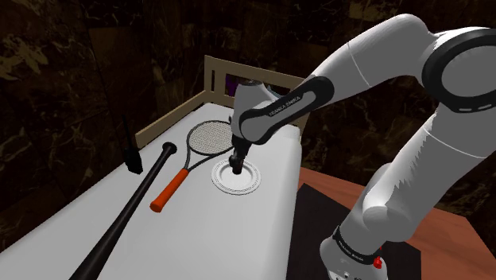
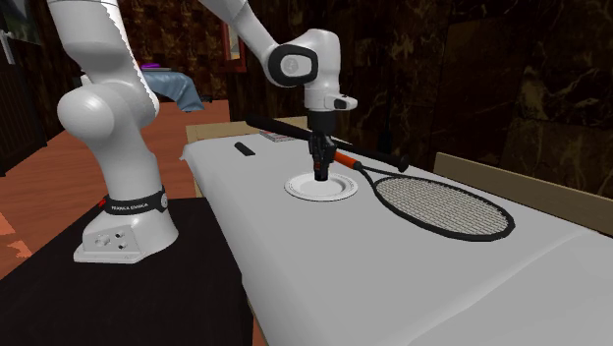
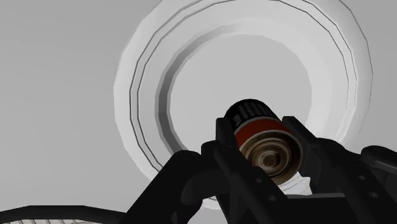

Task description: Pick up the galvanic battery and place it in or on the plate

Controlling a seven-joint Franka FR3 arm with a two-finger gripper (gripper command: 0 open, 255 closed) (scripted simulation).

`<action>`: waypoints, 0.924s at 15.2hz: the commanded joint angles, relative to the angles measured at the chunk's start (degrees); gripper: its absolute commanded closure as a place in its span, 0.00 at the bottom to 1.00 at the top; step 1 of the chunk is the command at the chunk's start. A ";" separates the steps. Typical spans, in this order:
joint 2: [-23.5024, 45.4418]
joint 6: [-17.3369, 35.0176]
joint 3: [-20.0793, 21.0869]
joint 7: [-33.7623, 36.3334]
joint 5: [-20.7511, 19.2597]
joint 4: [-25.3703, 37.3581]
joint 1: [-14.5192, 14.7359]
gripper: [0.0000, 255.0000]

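While the white arm reaches over the white surface [image 1: 238, 235], its black gripper [image 3: 262, 151] points straight down over the centre of a white plate [image 3: 146, 83]. In the wrist view the two fingers [image 3: 224, 145] are clamped on a cylindrical battery [image 3: 251, 118], red-banded with a black far end and a metallic near cap. The battery stands upright between the fingertips, above the plate's sunken well. Whether its underside touches the plate cannot be told.

In the shoulder view the gripper [image 1: 236, 165] stands upright at the middle of the plate [image 1: 251, 182], and the fingers cover the battery. The second exterior view gives the same pose, gripper [image 2: 321, 175] over plate [image 2: 299, 189], with the battery too small to make out.

A tennis racket [image 1: 208, 137] with an orange grip lies just beside the plate, and a black baseball bat [image 1: 131, 211] lies alongside the racket. In the second exterior view the racket's [image 2: 442, 203] throat passes just behind the plate rim. A small dark object [image 1: 131, 151] beyond the bat is hard to identify. The arm's base is cut off by the shoulder view's lower edge.
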 commanded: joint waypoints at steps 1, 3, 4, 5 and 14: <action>1.22 1.68 0.03 0.17 -0.21 -0.43 -0.02 1.00; 2.42 3.23 0.04 0.35 -0.45 -0.79 -0.05 1.00; 2.42 3.23 0.03 0.34 -0.44 -0.80 -0.04 1.00; 2.42 3.23 0.03 0.35 -0.45 -0.79 -0.04 1.00; 2.42 3.23 0.03 0.35 -0.45 -0.79 -0.04 0.00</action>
